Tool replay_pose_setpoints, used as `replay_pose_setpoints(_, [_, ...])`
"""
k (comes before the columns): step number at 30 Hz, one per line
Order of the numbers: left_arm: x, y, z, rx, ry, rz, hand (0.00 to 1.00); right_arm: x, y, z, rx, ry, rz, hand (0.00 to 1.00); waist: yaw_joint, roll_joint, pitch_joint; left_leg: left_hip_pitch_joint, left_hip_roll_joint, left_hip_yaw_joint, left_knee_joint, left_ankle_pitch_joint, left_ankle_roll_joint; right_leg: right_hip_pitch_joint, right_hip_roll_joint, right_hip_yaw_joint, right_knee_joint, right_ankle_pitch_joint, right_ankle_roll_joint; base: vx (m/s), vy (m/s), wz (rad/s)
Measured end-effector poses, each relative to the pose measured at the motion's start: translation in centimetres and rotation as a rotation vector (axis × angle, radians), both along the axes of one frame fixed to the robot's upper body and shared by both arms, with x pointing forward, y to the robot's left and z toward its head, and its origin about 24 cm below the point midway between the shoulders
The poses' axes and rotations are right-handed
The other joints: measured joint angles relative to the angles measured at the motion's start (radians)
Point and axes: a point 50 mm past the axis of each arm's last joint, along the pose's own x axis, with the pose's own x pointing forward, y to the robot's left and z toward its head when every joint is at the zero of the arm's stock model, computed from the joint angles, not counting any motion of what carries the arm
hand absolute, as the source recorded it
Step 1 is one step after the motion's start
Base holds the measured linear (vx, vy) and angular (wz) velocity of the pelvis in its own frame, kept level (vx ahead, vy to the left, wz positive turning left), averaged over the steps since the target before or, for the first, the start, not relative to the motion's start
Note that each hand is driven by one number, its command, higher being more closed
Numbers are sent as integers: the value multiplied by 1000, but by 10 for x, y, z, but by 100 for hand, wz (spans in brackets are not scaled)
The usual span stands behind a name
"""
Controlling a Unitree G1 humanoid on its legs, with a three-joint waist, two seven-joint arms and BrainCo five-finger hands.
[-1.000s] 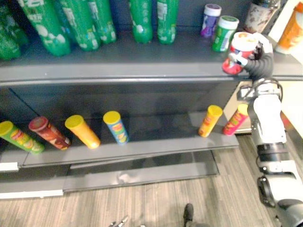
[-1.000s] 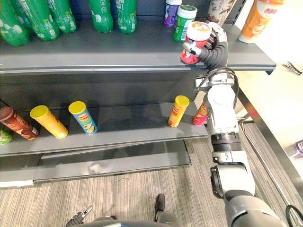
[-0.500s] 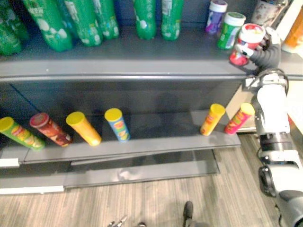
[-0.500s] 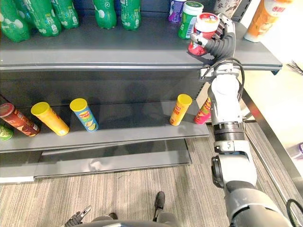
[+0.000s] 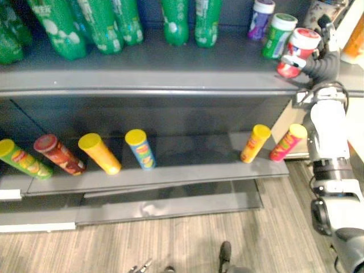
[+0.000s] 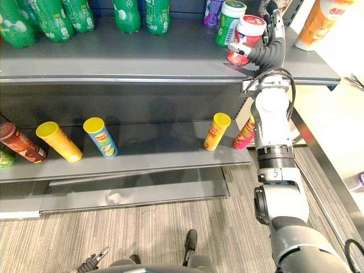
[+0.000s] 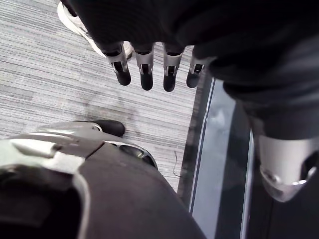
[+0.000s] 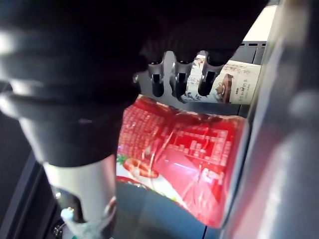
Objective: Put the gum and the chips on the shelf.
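A red gum jar (image 6: 245, 38) with a white lid sits tilted on the right part of the top shelf (image 5: 170, 74). My right hand (image 6: 267, 50) is just right of it, open. Its fingers (image 8: 178, 79) point straight up past the jar (image 8: 184, 154), and the thumb lies by the jar's base. Chips cans lie tilted on the lower shelf: a yellow one (image 5: 253, 143) and a pink one (image 5: 287, 142) on the right, several more (image 5: 99, 153) to the left. My left hand (image 7: 149, 69) hangs open over the floor.
A green gum jar (image 5: 277, 35) and a purple one (image 5: 261, 17) stand just left of the red jar. Green bottles (image 5: 114, 23) line the back of the top shelf. An orange bottle (image 6: 315, 23) stands at its right end.
My right hand's fingers have straightened away from the red jar, which it gripped before. The jar now rests further in on the shelf. The camera has shifted a little.
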Motion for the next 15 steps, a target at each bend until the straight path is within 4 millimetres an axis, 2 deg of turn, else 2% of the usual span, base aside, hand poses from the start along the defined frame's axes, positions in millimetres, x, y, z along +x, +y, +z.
replay_pose_setpoints(12, [1,1,0,3,-1,1,0,1,-1,-2,12,24,0,0,-3,-3,2,18,8,10,0,-2,-2,13,5,10,0,0,0,-1,-3,-2])
replay_pose_setpoints(15, [0,1,0,2,-2,10,0,-7,-2,-1,18,-7,4,0,-4,-3,2,19,9,15,1,-2,-2,11,8,14,0,0,0,-8,-17,-4])
